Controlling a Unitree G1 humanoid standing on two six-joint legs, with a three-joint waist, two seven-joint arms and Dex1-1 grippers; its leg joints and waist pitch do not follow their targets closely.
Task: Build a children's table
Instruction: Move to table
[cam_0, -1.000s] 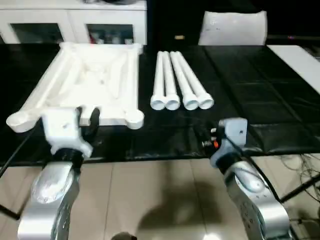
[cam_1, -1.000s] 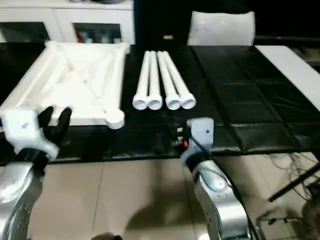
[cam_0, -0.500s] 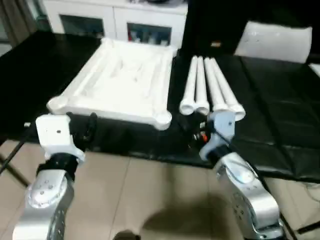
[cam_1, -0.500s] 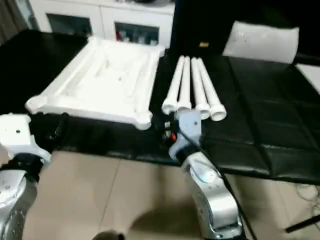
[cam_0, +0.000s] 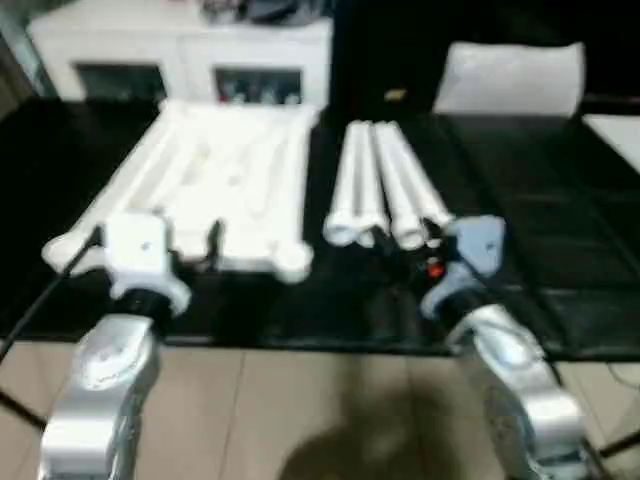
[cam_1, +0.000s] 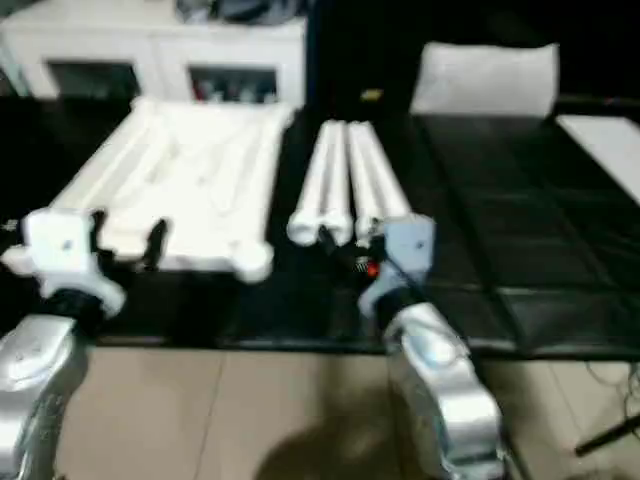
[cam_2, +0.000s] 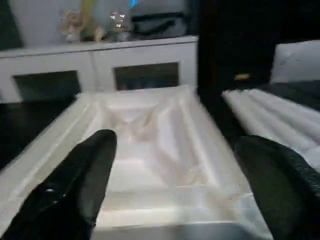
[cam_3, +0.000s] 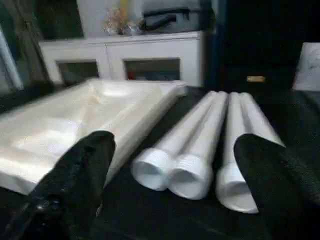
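Note:
The white tabletop (cam_0: 215, 175) lies ribbed side up on the black table, with round sockets at its corners. To its right, the white tube legs (cam_0: 375, 180) lie side by side with their open ends toward me. My left gripper (cam_0: 155, 238) is open at the tabletop's near edge, and in the left wrist view its fingers (cam_2: 87, 172) frame the ribbed underside (cam_2: 160, 135). My right gripper (cam_0: 402, 240) is open just in front of the legs' near ends (cam_3: 192, 172), with its fingers (cam_3: 82, 170) on either side of them and holding nothing.
A white cabinet with glass doors (cam_0: 190, 50) stands behind the table. A white cushion-like backrest (cam_0: 510, 75) sits at the back right, and a flat white board (cam_0: 615, 130) lies at the far right. Tiled floor (cam_0: 300, 410) lies below the table's front edge.
The head camera has swung about. My right gripper has gone forward from the table's front edge to the legs' near ends. My left gripper has stayed by the tabletop's near edge.

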